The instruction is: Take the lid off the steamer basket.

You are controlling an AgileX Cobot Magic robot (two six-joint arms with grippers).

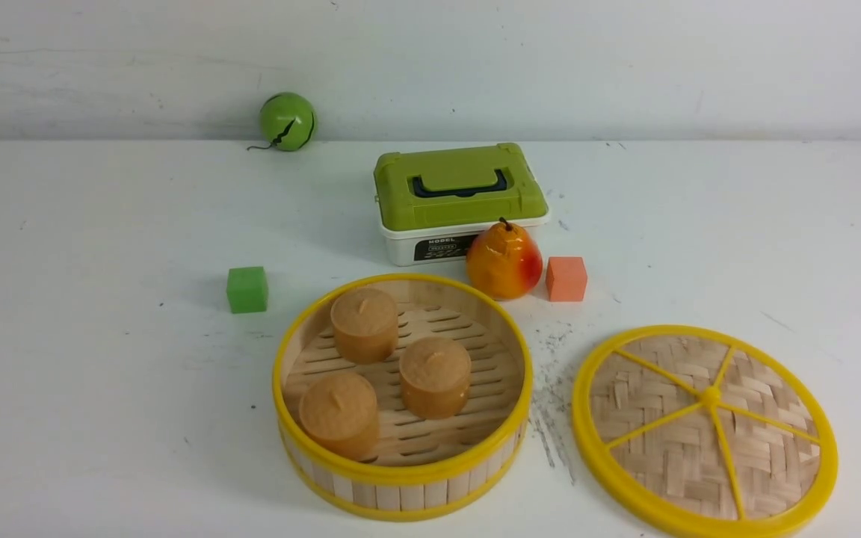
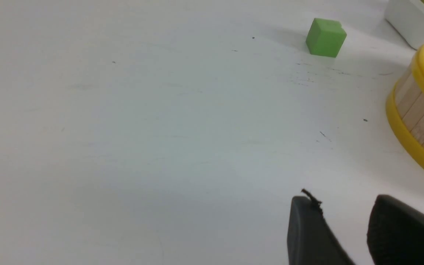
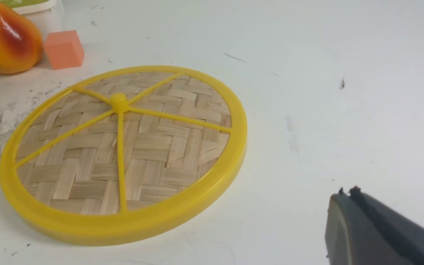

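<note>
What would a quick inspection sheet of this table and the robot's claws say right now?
Surface: white table, scuffed with dark marks between basket and lid.
Job's things: steamer basket open, three brown cakes inside; lid flat on the table to its right, apart from it.
Clutter: green cube, orange cube, pear, green-topped white box, green ball at the back.
Claws: left claw open, empty; right claw shut, empty, beside the lid without touching it.
Cables: nothing seen.
Surroundings: plain pale wall behind.
</note>
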